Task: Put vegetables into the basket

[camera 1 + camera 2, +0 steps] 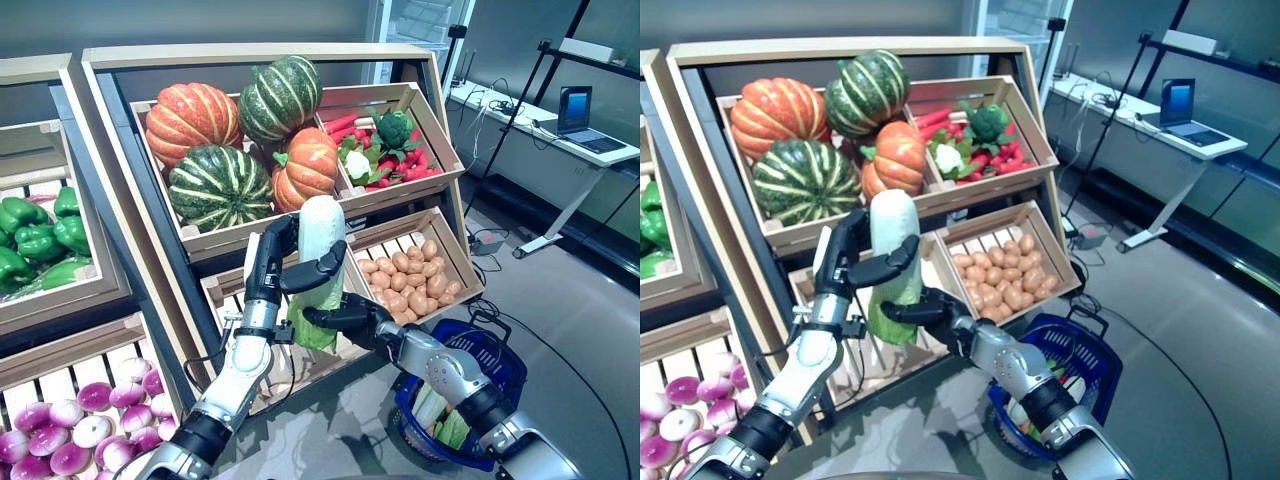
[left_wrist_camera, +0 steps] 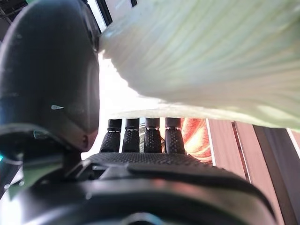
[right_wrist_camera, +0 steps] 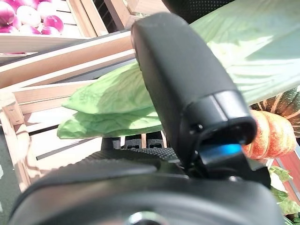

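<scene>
A long Chinese cabbage (image 1: 322, 240), white at the top and green-leaved at the bottom, stands upright in the air in front of the stand's middle crate. My left hand (image 1: 268, 262) is curled round its upper half, thumb across the front; its white ribbed side shows in the left wrist view (image 2: 211, 56). My right hand (image 1: 362, 320) is curled round the green leafy lower end (image 3: 112, 98). The blue plastic basket (image 1: 508, 352) stands on the floor at the lower right, below my right arm. Pale green and white leafy vegetables (image 1: 434, 410) lie in it.
The wooden stand (image 1: 250, 55) with slanted crates rises right behind the cabbage. A second stand (image 1: 40, 70) is at the left. A white desk with a laptop (image 1: 585, 135) stands at the far right, with grey floor between it and the basket.
</scene>
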Tool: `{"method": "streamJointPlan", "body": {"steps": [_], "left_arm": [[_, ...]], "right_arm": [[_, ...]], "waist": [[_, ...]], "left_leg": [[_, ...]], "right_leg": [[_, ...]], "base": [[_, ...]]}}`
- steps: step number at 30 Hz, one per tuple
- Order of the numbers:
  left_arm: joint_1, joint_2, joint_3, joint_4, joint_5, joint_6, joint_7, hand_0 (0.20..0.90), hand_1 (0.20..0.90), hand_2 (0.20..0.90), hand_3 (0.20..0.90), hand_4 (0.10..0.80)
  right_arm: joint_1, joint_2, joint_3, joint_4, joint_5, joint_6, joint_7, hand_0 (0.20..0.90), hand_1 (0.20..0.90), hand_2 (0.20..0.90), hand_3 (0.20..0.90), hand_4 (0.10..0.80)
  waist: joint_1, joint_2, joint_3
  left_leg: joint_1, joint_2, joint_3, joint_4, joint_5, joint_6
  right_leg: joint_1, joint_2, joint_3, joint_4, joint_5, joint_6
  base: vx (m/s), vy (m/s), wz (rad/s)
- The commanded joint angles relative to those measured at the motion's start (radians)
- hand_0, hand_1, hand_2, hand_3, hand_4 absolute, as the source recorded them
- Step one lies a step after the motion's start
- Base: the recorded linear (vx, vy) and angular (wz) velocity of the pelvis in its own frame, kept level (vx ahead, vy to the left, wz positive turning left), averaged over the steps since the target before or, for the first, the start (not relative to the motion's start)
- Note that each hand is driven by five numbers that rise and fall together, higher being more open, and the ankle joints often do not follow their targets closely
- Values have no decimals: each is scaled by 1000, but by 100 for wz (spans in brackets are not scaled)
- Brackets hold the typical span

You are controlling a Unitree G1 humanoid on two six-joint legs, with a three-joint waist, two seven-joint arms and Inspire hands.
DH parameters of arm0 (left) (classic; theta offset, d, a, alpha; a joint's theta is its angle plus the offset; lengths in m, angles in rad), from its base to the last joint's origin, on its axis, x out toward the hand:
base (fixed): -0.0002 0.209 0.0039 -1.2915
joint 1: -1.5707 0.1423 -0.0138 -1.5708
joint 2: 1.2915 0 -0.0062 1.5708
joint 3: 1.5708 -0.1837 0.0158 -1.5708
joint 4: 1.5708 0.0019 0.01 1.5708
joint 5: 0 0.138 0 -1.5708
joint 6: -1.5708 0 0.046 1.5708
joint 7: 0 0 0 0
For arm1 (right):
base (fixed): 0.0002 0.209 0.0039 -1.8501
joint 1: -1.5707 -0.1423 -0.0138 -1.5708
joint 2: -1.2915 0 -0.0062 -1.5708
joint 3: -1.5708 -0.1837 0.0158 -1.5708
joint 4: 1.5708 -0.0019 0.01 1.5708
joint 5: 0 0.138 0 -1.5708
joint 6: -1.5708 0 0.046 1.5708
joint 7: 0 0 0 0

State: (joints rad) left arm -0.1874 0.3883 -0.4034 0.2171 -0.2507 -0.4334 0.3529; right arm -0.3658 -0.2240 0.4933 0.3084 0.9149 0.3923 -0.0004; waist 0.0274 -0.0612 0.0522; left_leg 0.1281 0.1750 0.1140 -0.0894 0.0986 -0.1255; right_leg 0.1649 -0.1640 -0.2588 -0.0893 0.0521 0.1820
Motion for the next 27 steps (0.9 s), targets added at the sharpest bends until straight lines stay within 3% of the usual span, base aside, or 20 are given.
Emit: {"method": "streamJointPlan", "body": {"steps": [1,3,4,5,6,7,20,27], "left_arm": [[-202,-53,-97,-98,37,-192,-23,300,300,300,300,400],[-201,-51,-96,-93,41,-188,-19,340,340,340,340,427],[-201,-51,-97,-90,46,-186,-13,549,549,549,549,566],[-201,-51,-97,-90,46,-186,-12,549,549,549,549,566],[-199,-49,-91,-86,44,-176,-18,674,674,674,674,649],[-197,-47,-87,-78,41,-177,-20,900,900,900,900,800],[-143,6,-4,-48,37,-135,-67,900,900,900,900,800],[-103,53,80,-12,47,-142,-95,900,900,900,900,800]], "right_arm": [[-206,76,-87,37,52,-136,-27,300,300,300,300,400],[-208,71,-91,36,47,-143,-31,300,300,300,300,400],[-207,67,-93,35,40,-148,-32,300,300,300,300,400],[-207,67,-93,35,39,-149,-32,300,300,300,300,400],[-206,59,-101,30,28,-151,-35,300,300,300,300,400],[-207,53,-107,28,21,-151,-35,300,300,300,300,400],[-136,-66,-197,32,-46,-185,-23,300,300,300,300,400],[-60,-153,-267,64,-54,-209,1,300,300,300,300,400]], "waist": [[15,-2,-31],[15,-1,-31],[13,-1,-30],[13,-1,-30],[11,-1,-30],[11,0,-30],[-3,4,-30],[-16,6,-27]], "left_leg": [[27,-23,14,2,-115,3],[28,-23,14,2,-116,4],[28,-23,14,2,-115,4],[28,-23,14,2,-115,4],[29,-23,15,2,-115,4],[29,-23,16,2,-116,4],[26,-19,37,2,-115,4],[23,-13,57,2,-111,5]], "right_leg": [[6,-4,16,2,-23,-35],[6,-4,16,2,-23,-35],[6,-4,17,2,-24,-35],[6,-4,17,2,-24,-36],[6,-4,19,2,-23,-35],[6,-4,20,2,-23,-35],[-6,-2,26,2,-20,-31],[-19,3,37,2,-16,-30]], "base": [[0,0,0],[0,0,0],[0,0,0],[0,0,0],[0,0,0],[0,0,0],[-8,0,-1],[-29,8,-8]]}}
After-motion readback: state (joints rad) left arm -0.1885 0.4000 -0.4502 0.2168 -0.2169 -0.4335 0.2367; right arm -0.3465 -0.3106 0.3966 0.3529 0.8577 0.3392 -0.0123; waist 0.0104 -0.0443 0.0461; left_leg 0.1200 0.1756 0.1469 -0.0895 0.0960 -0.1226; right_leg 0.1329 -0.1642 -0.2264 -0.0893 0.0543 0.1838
